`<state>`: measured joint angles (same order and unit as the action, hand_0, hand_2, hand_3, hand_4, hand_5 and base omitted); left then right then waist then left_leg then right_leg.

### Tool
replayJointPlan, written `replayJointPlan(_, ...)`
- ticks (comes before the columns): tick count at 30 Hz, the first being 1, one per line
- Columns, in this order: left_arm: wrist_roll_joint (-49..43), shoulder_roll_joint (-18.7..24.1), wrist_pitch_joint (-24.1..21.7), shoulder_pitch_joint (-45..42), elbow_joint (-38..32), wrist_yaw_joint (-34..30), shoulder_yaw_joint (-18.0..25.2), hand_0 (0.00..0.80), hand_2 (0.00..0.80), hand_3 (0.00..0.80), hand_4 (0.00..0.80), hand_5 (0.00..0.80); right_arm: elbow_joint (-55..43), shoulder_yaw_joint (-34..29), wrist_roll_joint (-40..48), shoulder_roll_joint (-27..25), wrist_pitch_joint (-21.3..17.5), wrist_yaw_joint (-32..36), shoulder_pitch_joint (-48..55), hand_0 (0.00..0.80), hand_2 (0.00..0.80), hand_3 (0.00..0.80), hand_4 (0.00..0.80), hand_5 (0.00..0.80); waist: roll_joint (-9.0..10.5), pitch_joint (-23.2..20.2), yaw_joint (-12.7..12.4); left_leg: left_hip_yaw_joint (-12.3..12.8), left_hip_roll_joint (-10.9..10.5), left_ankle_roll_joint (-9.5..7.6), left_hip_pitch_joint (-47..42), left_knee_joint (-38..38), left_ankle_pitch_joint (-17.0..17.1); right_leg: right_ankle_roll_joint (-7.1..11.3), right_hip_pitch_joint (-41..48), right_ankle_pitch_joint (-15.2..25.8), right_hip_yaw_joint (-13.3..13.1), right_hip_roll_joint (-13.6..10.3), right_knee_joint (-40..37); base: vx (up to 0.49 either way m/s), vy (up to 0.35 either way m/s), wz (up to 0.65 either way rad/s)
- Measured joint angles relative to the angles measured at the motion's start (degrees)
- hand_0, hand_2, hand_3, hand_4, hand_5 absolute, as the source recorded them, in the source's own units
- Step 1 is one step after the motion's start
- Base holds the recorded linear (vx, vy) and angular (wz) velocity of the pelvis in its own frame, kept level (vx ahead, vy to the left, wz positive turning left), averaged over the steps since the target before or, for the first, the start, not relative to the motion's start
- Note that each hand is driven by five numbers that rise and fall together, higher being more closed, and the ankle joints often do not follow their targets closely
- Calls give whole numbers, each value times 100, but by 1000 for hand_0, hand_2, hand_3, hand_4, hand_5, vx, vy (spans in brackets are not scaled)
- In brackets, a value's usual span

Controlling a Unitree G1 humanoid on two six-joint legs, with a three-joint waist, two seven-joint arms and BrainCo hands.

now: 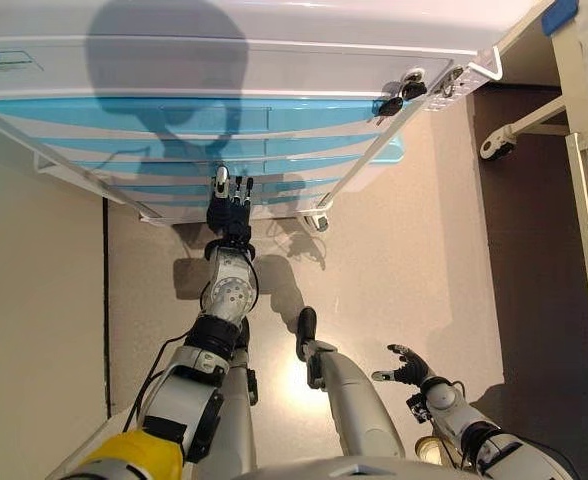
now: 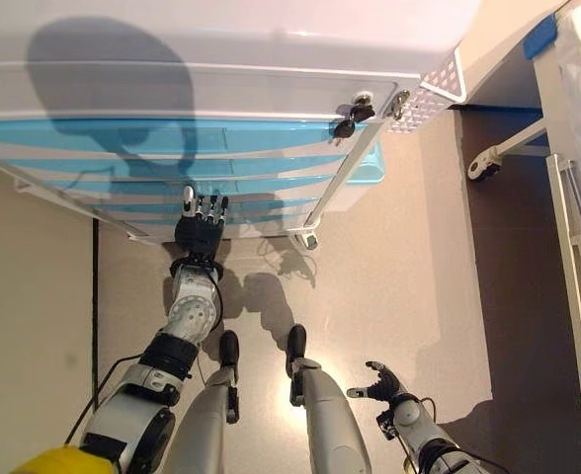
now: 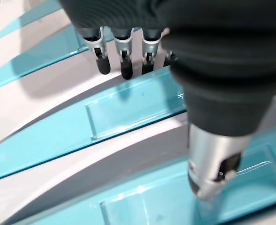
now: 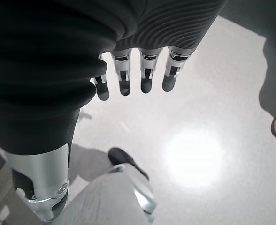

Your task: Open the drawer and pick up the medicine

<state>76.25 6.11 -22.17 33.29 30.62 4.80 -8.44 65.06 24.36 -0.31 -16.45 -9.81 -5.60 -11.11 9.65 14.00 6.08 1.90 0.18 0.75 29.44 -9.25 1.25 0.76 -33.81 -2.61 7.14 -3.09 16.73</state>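
Several drawers (image 3: 128, 117) beneath left robot hand (image 1: 230, 212)

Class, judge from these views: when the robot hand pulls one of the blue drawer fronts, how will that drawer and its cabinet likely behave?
The blue drawer front looks glossy, smooth plastic, so straight fingers of the left robot hand may slip. The drawer cabinet stands on castors, so it may roll rather than let the drawer slide.

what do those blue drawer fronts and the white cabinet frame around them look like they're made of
The drawer fronts look like translucent blue plastic, glossy: they catch highlights and have a moulded rectangular panel. The cabinet frame between them looks like smooth white plastic, though painted metal can't be ruled out. The left hand reaches toward them with straight fingers.
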Motion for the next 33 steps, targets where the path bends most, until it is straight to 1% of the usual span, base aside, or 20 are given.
replayJointPlan(1, 3, 16, 16, 33, 20, 25, 22, 800, 800, 800, 800, 800, 0, 4, 0, -1, 0, -5, 0, 0, 0, 0, 0, 0, 9, -6, 16, -23, 16, 17, -2, 30, 27, 1, -2, 0, 12, 10, 0, 43, -65, 5)
replayJointPlan(4, 14, 93, 44, 61, 70, 178, 80, 800, 800, 800, 800, 800, 1, 10, 0, 1, 0, -9, -1, 0, 0, 0, 0, 0, 17, -11, 89, -41, 16, 36, -97, 252, 152, -2, -2, 1, 57, 12, -6, -49, -23, 5)
replayJointPlan(6, 19, 195, 44, 89, 170, 196, 91, 800, 800, 800, 800, 800, 17, 19, -1, 4, 0, -13, 2, 0, 0, 0, 0, 0, 17, -11, 91, -39, 24, 46, -120, 293, 173, -53, 2, 18, 71, 18, -11, -41, -11, -2)
replayJointPlan(8, 38, 251, 57, 119, 294, 233, 92, 800, 800, 800, 800, 800, 54, 19, -2, 3, 0, -17, 14, 0, 0, 0, 0, 0, 16, -11, 96, -34, 35, 57, -219, 376, 183, -52, 47, 17, 82, 25, -11, 14, -14, -5)
replayJointPlan(12, 38, 246, 100, 119, 467, 247, 89, 800, 800, 800, 800, 800, 81, 33, -4, 9, 0, -22, 12, 0, 0, 0, 0, 0, 12, -7, 77, -43, 49, 62, -411, 461, 187, -59, 201, 7, 119, 37, -17, 3, -6, 0)
replayJointPlan(14, 38, 250, 157, 123, 467, 247, 86, 800, 800, 800, 800, 800, 104, 32, -4, 12, 1, -26, 8, 0, 0, 0, 0, 0, 8, -4, 59, -47, 39, 65, -415, 465, 188, -101, 212, -21, 126, 26, -15, -3, 1, 4)
replayJointPlan(20, 39, 212, 287, 110, 565, 247, 76, 800, 800, 800, 800, 800, 180, 29, -9, 21, 1, -33, 6, 0, 0, 0, 0, 0, -41, 28, -64, -47, 35, 75, -489, 463, 194, -139, 281, -46, 131, 23, 1, -5, 5, 0)
replayJointPlan(21, 39, 253, 293, 96, 569, 246, 74, 800, 800, 800, 800, 800, 179, 29, -15, 22, 1, -39, -2, 0, 0, 0, 0, 0, -62, 43, -88, -57, 24, 78, -490, 460, 197, -163, 289, -61, 138, 13, 9, -38, 46, 6)
replayJointPlan(24, 39, 137, 302, 80, 567, 241, 60, 800, 800, 800, 800, 800, 176, 15, -19, 19, 1, -73, -15, 0, 0, 0, 0, 0, -175, 117, -148, -71, 16, 83, -493, 450, 208, -187, 295, -76, 148, 1, 44, -37, 50, 5)
replayJointPlan(27, 39, 59, 341, 6, 539, 133, 51, 800, 800, 800, 800, 800, 201, 4, -23, 3, 1, -85, -23, 0, 0, 0, 0, 0, -328, 217, -238, -117, 15, 92, -515, 442, 215, -214, 322, -94, 181, -2, 79, -32, 29, 4)
replayJointPlan(33, 39, 0, 454, -259, 422, -100, 12, 800, 800, 800, 800, 800, 303, -21, -28, -29, 4, -121, -112, 0, 0, 0, 0, 0, -443, 307, -253, -259, 4, 136, -545, 367, 199, -296, 363, -248, 277, -36, 277, -4, 45, 14)
